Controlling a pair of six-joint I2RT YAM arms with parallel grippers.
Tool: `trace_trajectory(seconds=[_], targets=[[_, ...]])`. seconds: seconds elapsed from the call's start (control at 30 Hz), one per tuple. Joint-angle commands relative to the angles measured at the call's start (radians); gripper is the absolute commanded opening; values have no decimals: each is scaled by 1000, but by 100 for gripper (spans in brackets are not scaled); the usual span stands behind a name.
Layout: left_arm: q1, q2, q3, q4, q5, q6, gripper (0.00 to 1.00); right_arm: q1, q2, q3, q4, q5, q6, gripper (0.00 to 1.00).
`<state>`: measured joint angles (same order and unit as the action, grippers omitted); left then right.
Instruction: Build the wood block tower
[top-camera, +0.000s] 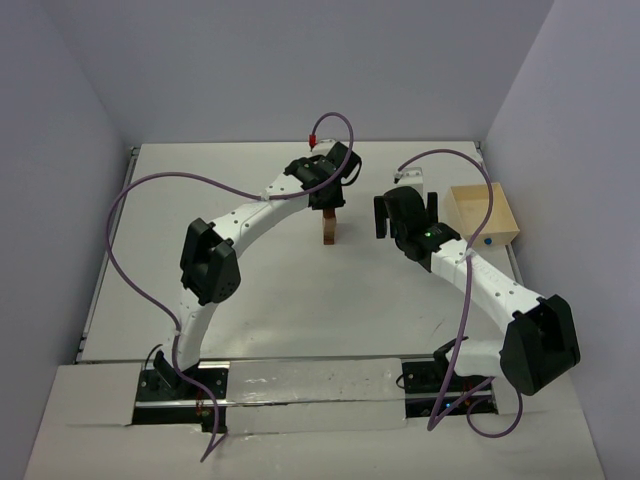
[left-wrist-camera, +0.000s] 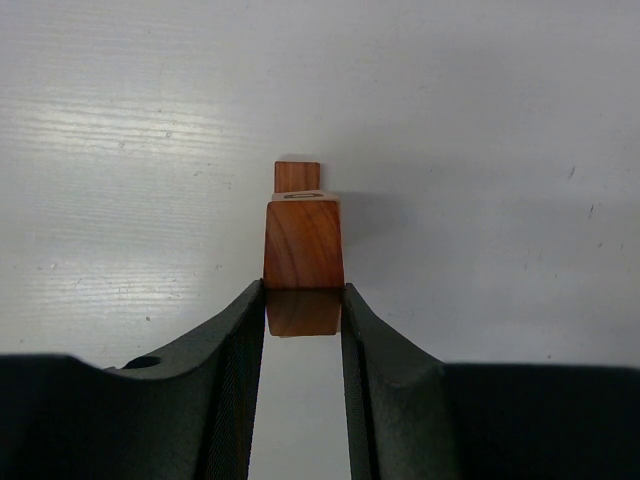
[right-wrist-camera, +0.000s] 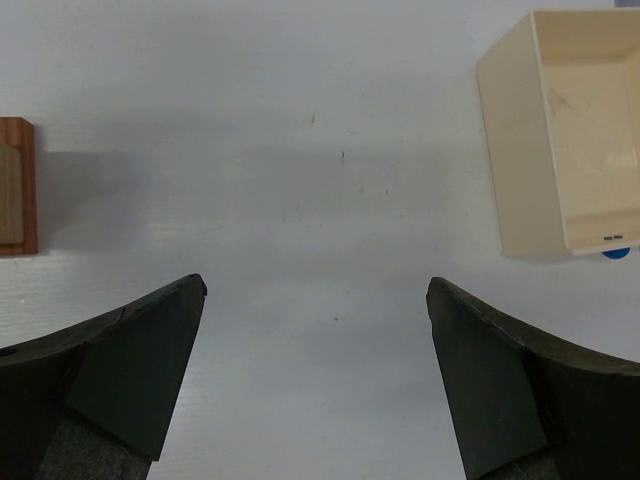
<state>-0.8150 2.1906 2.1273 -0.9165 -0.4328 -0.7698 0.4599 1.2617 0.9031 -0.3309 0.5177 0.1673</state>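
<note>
**Two arms at a one-block-wide tower on a white table**

A white table (top-camera: 290, 300) is lying inside pale lavender walls (top-camera: 60, 150), and two white-and-black arms are reaching out over it from its near edge.

Markings: a single blue dot (right-wrist-camera: 616, 252) is showing at the lower corner of the one pale wooden box (right-wrist-camera: 520, 150), which is sitting open-topped near the table's right edge.

Count: one tower (top-camera: 328, 232) is standing upright at mid-table, well apart from the box. In the left wrist view three of its wood blocks are showing: a reddish-brown cube (left-wrist-camera: 303, 250) on top, a thin tan edge (left-wrist-camera: 300, 194) beneath it, and a further reddish-brown piece (left-wrist-camera: 297, 176) lower down. How many blocks lie under these cannot be told.

Pose: the left arm is arching forward and to the right, its wrist pointing down over the column. The left gripper (left-wrist-camera: 303, 300) is standing narrow, its two fingers pressing the sides of the top reddish-brown cube. The right arm is angling inward, and the right gripper (right-wrist-camera: 316, 290) is hanging spread wide over bare table between tower and box, holding nothing.
</note>
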Motion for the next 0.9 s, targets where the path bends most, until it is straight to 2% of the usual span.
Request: trace_trajectory(seconds=[0.0,0.2,0.73,0.87], targets=[[2,8,31,16,12,15,21,-6,8,39,-2,3,14,100],[4,6,25,21,20,18,30,-7,10,40,-2,2,14,100],[7,9,21,24,31,22,39,-7,10,42,-5,-5,13,100],[8,11,21,29,49,32,48,-7,10,42,-5,-6,13,100]])
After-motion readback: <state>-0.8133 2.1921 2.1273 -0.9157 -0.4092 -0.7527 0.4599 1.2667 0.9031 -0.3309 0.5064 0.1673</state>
